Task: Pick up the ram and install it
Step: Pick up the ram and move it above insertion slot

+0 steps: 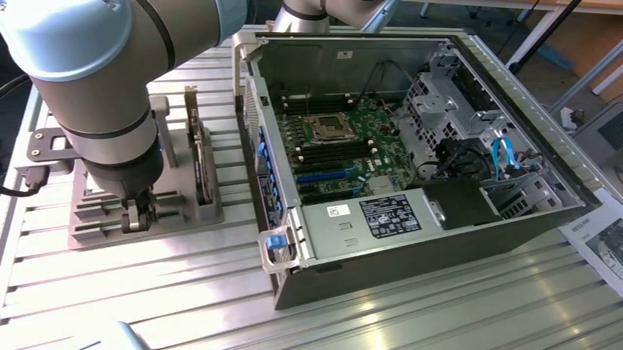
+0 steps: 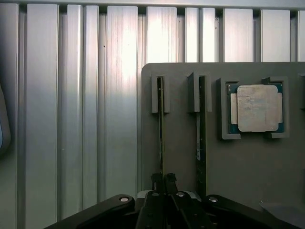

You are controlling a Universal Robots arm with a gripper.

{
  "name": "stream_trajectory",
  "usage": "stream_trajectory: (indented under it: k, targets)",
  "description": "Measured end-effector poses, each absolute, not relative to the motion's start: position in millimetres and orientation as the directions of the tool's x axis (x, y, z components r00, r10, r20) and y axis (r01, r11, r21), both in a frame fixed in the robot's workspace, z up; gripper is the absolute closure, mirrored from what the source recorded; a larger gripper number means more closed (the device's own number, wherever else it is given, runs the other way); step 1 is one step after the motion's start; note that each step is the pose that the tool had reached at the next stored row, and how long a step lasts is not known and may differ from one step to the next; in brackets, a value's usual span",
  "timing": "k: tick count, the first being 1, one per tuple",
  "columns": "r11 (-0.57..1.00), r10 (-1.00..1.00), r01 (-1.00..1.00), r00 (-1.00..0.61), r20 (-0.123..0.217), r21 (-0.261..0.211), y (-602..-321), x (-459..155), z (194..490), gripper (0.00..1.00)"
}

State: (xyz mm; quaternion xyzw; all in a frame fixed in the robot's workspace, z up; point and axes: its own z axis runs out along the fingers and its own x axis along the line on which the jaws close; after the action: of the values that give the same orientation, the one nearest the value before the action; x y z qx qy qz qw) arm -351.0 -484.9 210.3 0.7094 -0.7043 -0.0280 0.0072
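Ram (image 2: 160, 138) stands on edge in the slot nearest the edge of the grey holder (image 2: 181, 157) on the counter (image 2: 119, 119), jaws clenched near its middle. This pick probably wants a square grip and a straight, untwisted pull, clear of the second stick (image 2: 201, 143) just beside.

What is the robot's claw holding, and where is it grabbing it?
The gripper pinches a ram stick by its flat sides, as it stands on edge in the gray holder.
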Motion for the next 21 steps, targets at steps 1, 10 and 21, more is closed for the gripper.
stream_trajectory:
  k: [1,10,21]
  targets:
    - [-0.008,-1.0,-0.999,0.006,-0.03,0.05,-484.9,-351.0,210.3,0.88]
    - [-0.008,-1.0,-0.999,0.006,-0.03,0.05,-484.9,-351.0,210.3,0.88]
    - [0.0,-1.0,-0.999,-0.001,-0.029,0.05,-484.9,-351.0,211.4,0.88]
